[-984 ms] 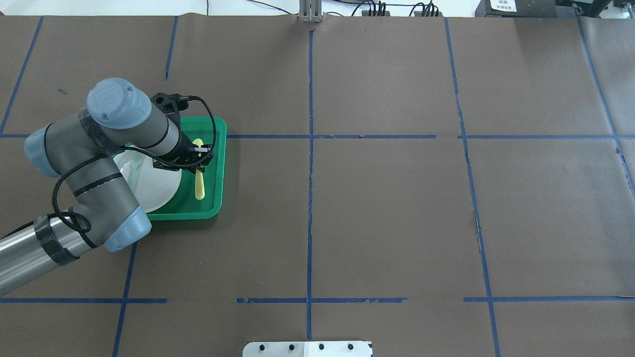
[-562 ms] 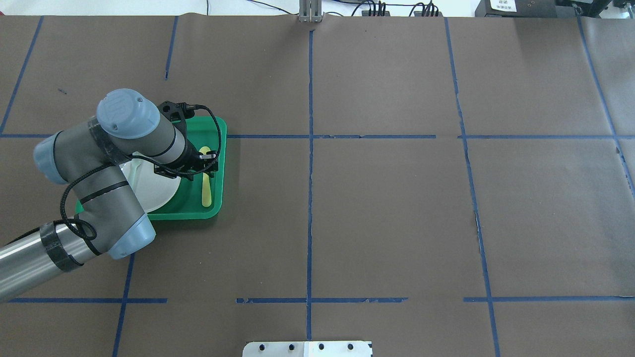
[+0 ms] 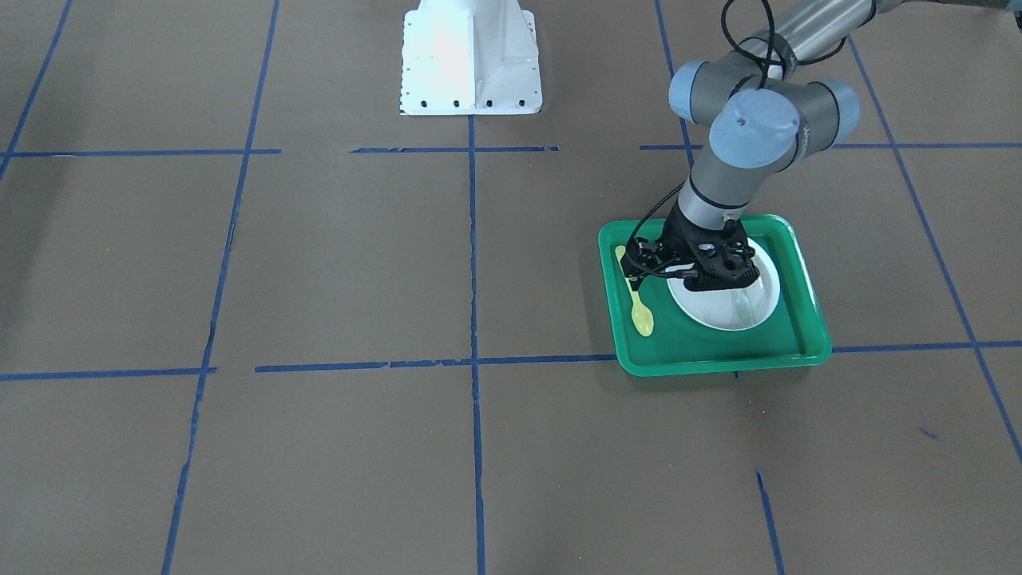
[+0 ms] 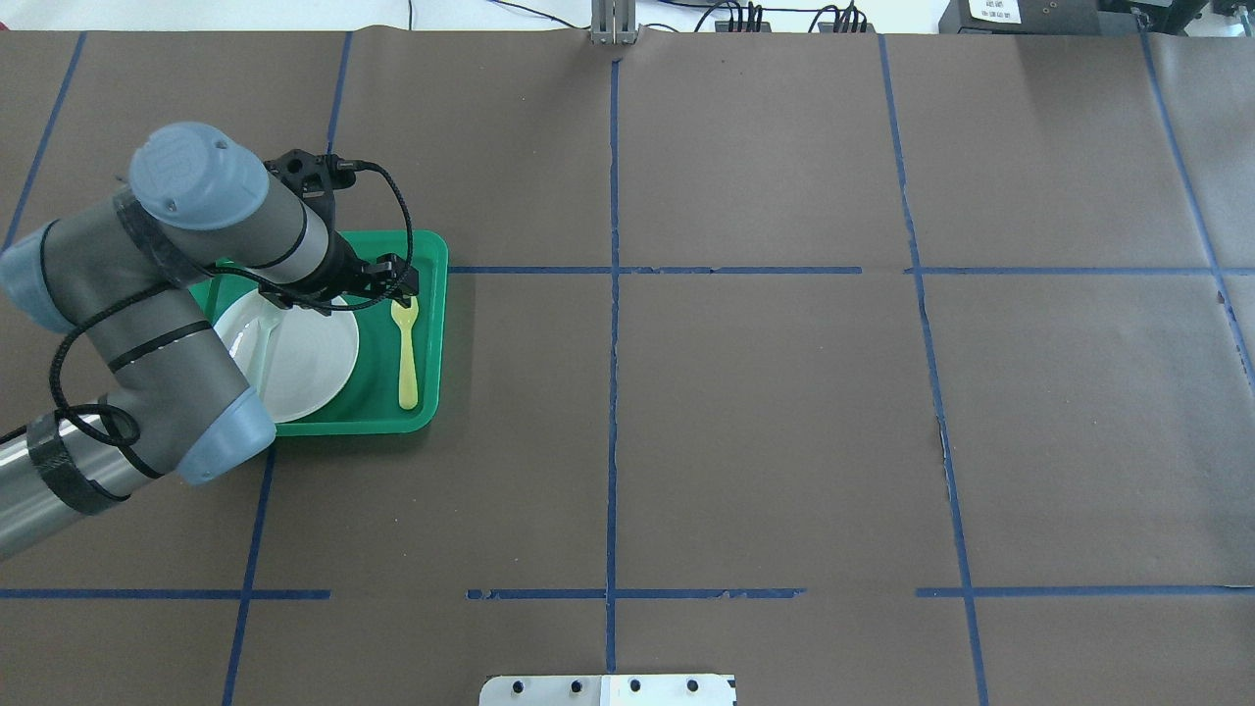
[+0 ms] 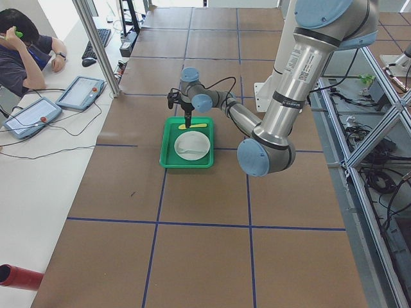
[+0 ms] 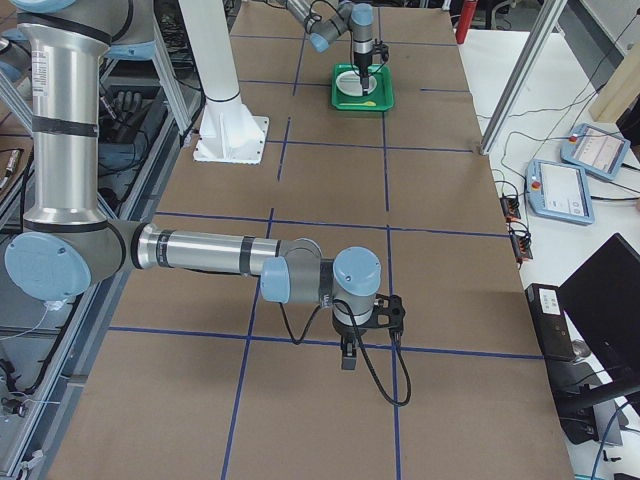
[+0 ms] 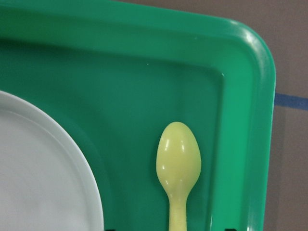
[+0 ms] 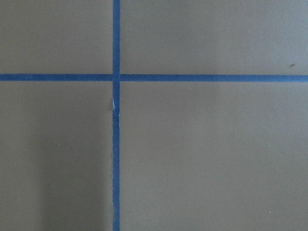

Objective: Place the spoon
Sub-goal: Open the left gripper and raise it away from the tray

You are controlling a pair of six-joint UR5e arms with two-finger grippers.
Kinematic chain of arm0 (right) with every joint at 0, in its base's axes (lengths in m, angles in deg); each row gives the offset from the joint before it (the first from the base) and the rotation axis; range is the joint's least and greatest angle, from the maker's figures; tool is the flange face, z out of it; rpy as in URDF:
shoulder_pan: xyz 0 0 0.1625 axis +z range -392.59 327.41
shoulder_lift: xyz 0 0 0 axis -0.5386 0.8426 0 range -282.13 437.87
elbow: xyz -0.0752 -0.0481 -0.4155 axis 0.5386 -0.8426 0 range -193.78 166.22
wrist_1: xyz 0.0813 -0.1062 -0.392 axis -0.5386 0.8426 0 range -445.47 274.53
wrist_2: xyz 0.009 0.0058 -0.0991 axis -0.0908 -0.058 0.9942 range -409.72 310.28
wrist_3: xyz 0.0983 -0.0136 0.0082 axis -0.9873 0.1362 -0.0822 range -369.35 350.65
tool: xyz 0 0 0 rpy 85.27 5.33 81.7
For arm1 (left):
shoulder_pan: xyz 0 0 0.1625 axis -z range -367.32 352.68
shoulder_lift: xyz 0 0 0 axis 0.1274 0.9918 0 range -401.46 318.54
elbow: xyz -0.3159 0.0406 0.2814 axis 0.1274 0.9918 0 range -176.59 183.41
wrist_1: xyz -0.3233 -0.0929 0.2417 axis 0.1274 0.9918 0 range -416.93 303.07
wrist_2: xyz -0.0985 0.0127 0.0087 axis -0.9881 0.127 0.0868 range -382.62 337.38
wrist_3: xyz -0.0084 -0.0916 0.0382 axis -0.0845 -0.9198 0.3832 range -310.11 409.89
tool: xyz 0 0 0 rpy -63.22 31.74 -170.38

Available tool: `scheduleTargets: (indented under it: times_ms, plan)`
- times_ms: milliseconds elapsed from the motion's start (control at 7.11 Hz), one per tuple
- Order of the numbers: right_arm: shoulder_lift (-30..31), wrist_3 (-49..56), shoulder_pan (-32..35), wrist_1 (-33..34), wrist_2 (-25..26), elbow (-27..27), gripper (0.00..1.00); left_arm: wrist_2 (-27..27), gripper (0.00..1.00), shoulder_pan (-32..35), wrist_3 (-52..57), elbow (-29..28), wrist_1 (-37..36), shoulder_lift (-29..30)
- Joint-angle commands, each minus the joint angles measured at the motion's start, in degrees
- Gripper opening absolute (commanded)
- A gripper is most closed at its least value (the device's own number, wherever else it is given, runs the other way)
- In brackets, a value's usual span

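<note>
The pale-yellow spoon [image 4: 406, 353] lies flat in the green tray [image 4: 433, 324], right of the white plate [image 4: 309, 368], bowl toward the far edge. It also shows in the front view [image 3: 639, 307] and the left wrist view [image 7: 178, 163]. My left gripper [image 4: 394, 279] hangs above the spoon's bowl end, open and empty, clear of the spoon. In the wrist view only the fingertips' edges show, wide apart. My right gripper [image 6: 347, 355] shows only in the right side view, low over bare table; it is empty, but I cannot tell whether it is open or closed.
A pale translucent fork [image 4: 267, 338] lies on the plate. The tray's rim [image 7: 262, 120] runs close beside the spoon. The white robot base [image 3: 469, 56] stands mid-table. An operator [image 5: 26, 54] sits by tablets beyond the table's edge.
The left gripper let go of the spoon, rose and drew back toward the tray's far edge. The spoon now lies free in the tray.
</note>
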Motion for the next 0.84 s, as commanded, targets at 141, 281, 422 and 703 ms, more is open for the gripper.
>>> scheduleTargets:
  times_ms: [141, 281, 422, 703]
  plan:
    - [0.0, 0.0, 0.0, 0.0, 0.0, 0.0, 1.00, -5.6, 1.00, 12.8, 18.9, 9.1, -10.7, -7.0]
    - [0.0, 0.0, 0.0, 0.0, 0.0, 0.0, 1.00, -9.1, 1.00, 18.2, 31.0, 9.2, -10.6, -11.3]
    - [0.0, 0.0, 0.0, 0.0, 0.0, 0.0, 1.00, -11.9, 1.00, 25.0, 43.0, 9.5, -10.6, -16.8]
    - [0.0, 0.0, 0.0, 0.0, 0.0, 0.0, 1.00, -14.2, 1.00, 37.6, 62.3, 7.2, -10.6, -25.9]
